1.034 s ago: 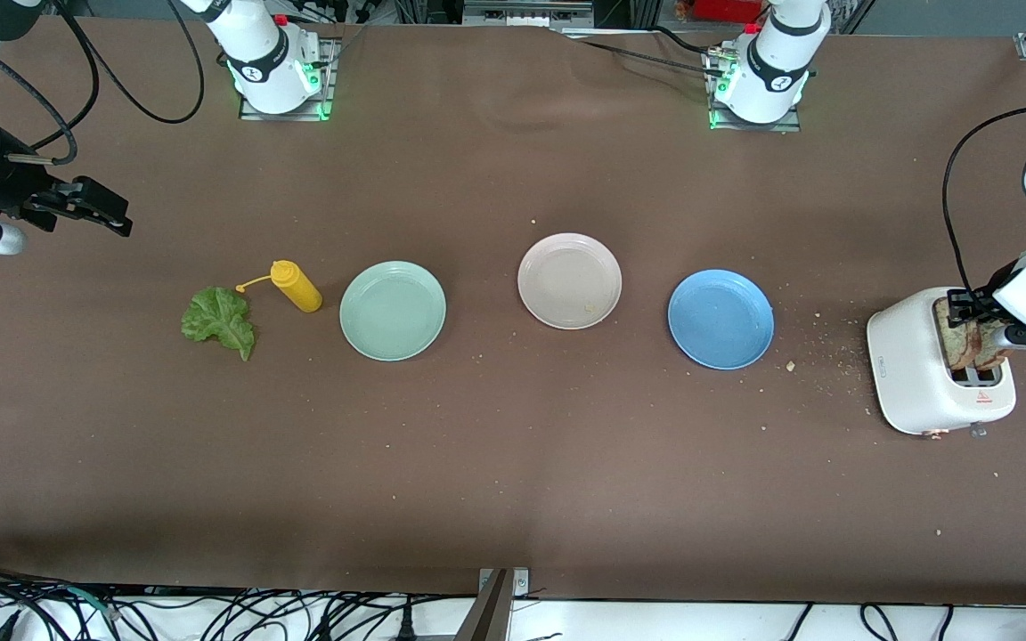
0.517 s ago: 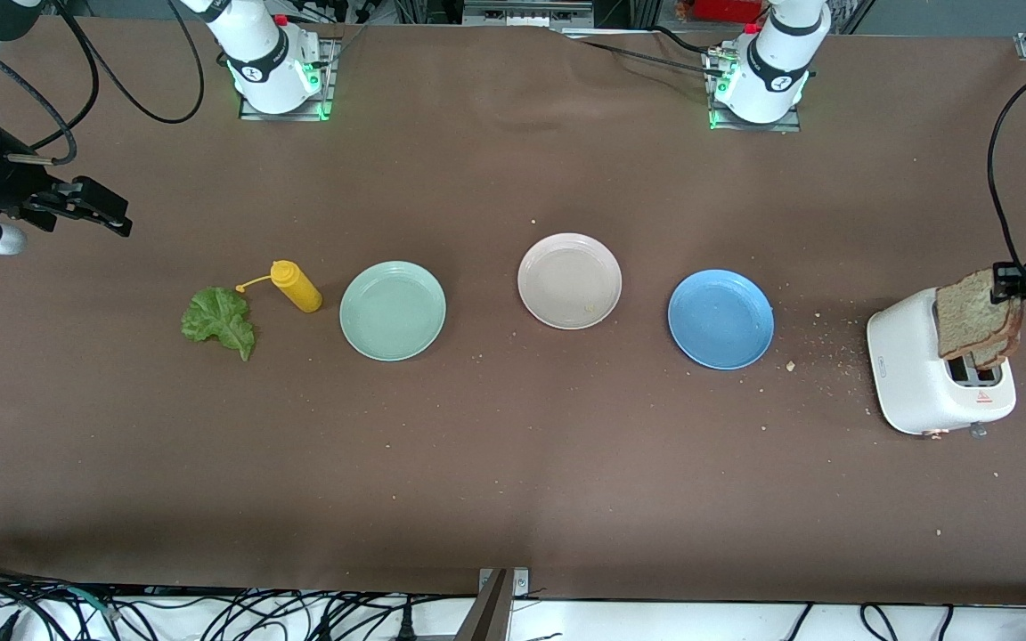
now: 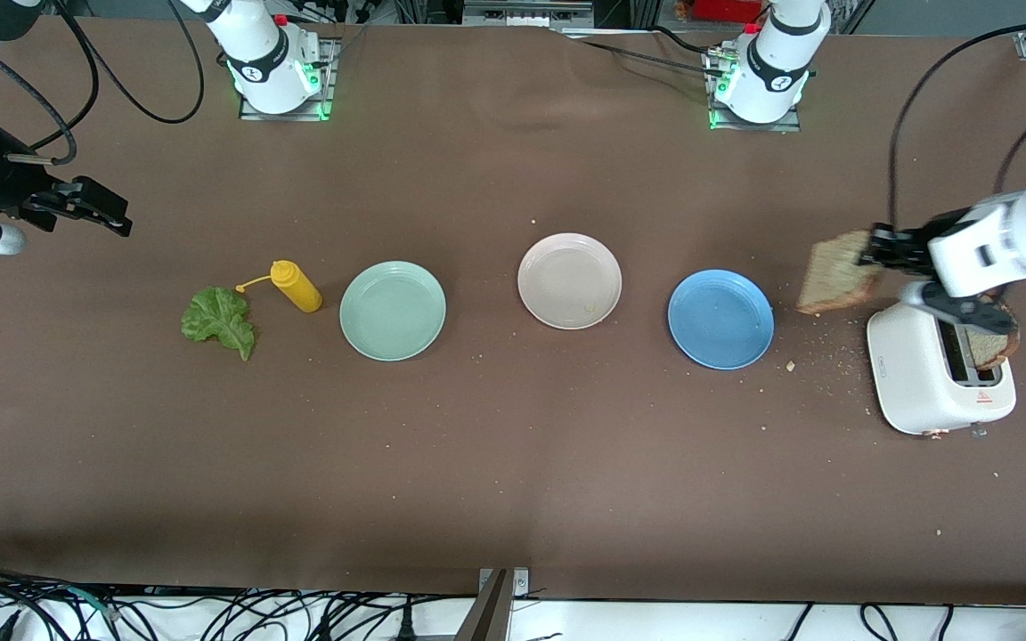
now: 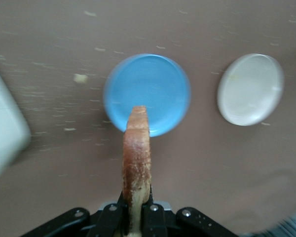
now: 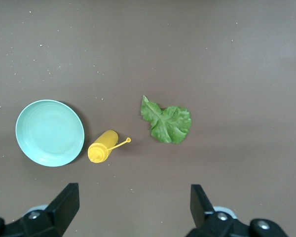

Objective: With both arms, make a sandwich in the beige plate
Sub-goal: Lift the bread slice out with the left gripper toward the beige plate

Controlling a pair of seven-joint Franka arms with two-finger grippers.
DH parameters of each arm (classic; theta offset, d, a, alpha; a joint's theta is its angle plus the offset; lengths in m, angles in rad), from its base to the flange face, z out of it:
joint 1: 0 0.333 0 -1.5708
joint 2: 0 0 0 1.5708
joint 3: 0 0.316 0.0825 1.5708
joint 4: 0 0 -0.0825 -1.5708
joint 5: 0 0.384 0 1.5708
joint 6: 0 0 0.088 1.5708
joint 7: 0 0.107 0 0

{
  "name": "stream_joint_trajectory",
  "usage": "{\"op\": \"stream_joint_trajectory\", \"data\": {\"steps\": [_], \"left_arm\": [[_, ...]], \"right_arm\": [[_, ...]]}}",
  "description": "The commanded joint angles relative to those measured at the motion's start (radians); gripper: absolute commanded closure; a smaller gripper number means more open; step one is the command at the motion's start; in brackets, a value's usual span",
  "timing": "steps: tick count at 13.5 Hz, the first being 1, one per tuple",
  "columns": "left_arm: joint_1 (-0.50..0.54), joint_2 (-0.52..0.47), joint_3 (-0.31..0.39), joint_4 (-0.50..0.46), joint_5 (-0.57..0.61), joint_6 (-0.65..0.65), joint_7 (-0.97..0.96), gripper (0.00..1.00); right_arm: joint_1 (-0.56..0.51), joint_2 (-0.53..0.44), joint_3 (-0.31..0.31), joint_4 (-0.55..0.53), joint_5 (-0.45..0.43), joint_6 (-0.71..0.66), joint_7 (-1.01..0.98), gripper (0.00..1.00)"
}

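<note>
The beige plate (image 3: 569,280) is sitting empty near the centre of the front view, with a few crumbs on it; in the left wrist view it is showing at the upper right (image 4: 250,89). The first slice of toast (image 3: 836,284) is hanging in the air at the right of the front view, over bare table between the blue plate (image 3: 720,319) and the white toaster (image 3: 932,374). The left gripper (image 3: 878,252) is pinching the slice by one edge, fingers clamped narrow on it, so the bread is hanging edge-on in the left wrist view (image 4: 136,163). A second slice (image 3: 992,345) is standing in the toaster slot at the right edge of the front view.

The step in hand looks to be carrying this slice to the beige plate. To do it well, the arm should probably be passing over the blue plate without dipping, then tilting the bread flat and low over the beige plate's middle before letting go, since a thin edge grip may let it swing or drop crumbs.

The lettuce leaf (image 3: 220,321) is lying at centre-left of the front view, beside the yellow bottle (image 3: 296,286) and the mint-green plate (image 3: 393,311). The right gripper (image 5: 134,207) is waiting at the upper left of the front view, fingers spread wide and holding nothing, looking down on the lettuce.
</note>
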Motion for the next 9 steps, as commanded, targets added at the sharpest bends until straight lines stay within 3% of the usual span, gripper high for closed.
{"op": "stream_joint_trajectory", "data": {"steps": [1, 5, 9], "left_arm": [[-0.07, 0.164, -0.004, 0.033, -0.149, -0.029, -0.002, 1.0], [-0.174, 0.316, -0.004, 0.035, -0.399, 0.043, 0.01, 1.0], [-0.255, 0.39, -0.002, 0.003, -0.423, 0.13, 0.019, 1.0]], "right_arm": [[-0.008, 0.003, 0.003, 0.016, 0.006, -0.013, -0.017, 0.0], [-0.008, 0.005, 0.001, 0.015, 0.008, -0.011, -0.017, 0.0], [-0.008, 0.005, 0.001, 0.015, 0.006, -0.013, -0.017, 0.0]]}}
